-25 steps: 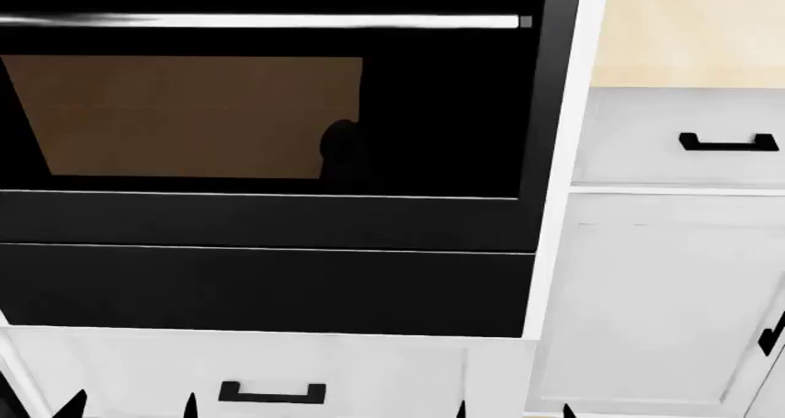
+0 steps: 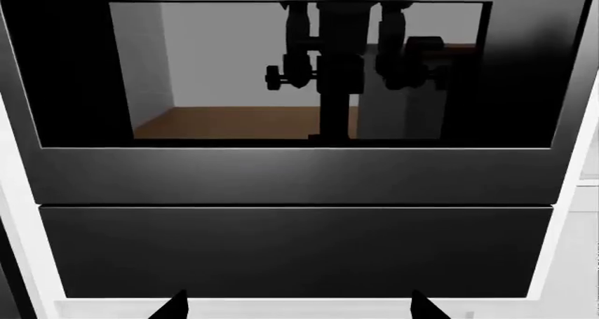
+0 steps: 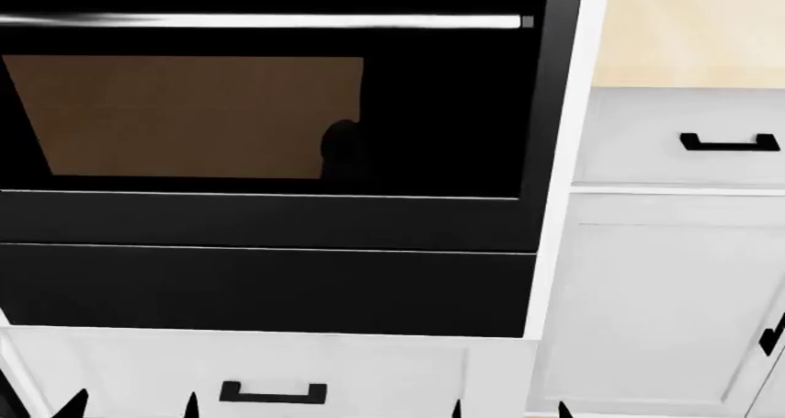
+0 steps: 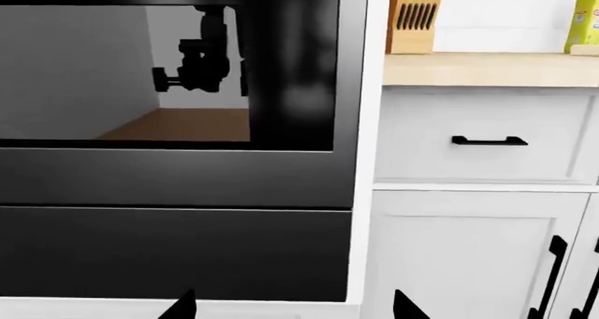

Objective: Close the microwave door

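The microwave and its door are out of view in all frames. A black built-in oven with a glass window and a silver bar handle fills most of the head view. It also faces both wrist cameras, and the robot's arm is reflected in its glass. My left gripper shows only its two dark fingertips at the bottom edge, spread apart and holding nothing. My right gripper is likewise open and empty, low in front of the oven's right edge.
A white drawer with a black handle lies under the oven. White cabinets with black handles stand to the right below a beige counter. A knife block and a yellow bottle stand on that counter.
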